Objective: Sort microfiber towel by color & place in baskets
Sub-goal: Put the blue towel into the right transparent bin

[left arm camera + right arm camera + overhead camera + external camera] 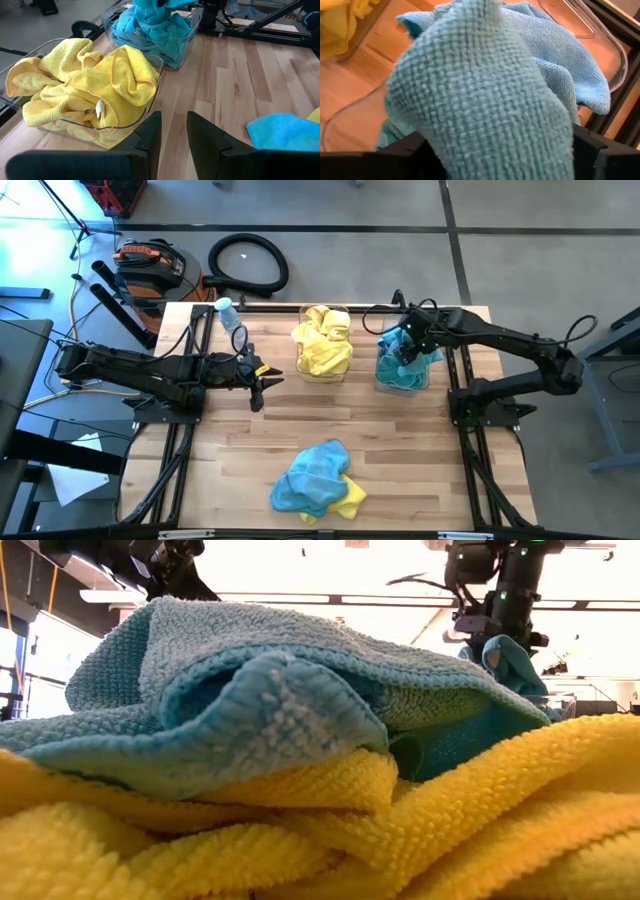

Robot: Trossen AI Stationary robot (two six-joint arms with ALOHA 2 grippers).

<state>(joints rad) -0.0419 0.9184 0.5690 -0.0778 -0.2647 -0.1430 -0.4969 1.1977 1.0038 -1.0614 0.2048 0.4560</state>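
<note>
At the near edge of the table (pixel 400 480), around six o'clock from its centre, we see a loose pile (pixel 318 480) of cloths: a teal towel (pixel 312 472) lying over a yellow towel (pixel 350 498), the two touching. In the low view this heap fills nearly the whole frame.

Farther in, at about nine o'clock, we find the left gripper (pixel 262 380) hovering above bare wood, its fingers (pixel 145 145) narrowly parted with nothing between them.

Beyond it, near twelve o'clock, stands the clear basket of yellow towels (pixel 323 345), the cloths spilling over its rim. Just beside it, toward one o'clock, stands the second basket (pixel 402 367), holding teal towels.

The right gripper (pixel 407 345) hangs over this second basket with a teal cloth (pixel 485 110) draped between its fingers; the cloth hides the jaws, so we cannot tell whether they grip it or stand loose.

At eleven o'clock, near the far left corner, a small clear bottle (pixel 230 314) with a blue cap stands on the table.
</note>
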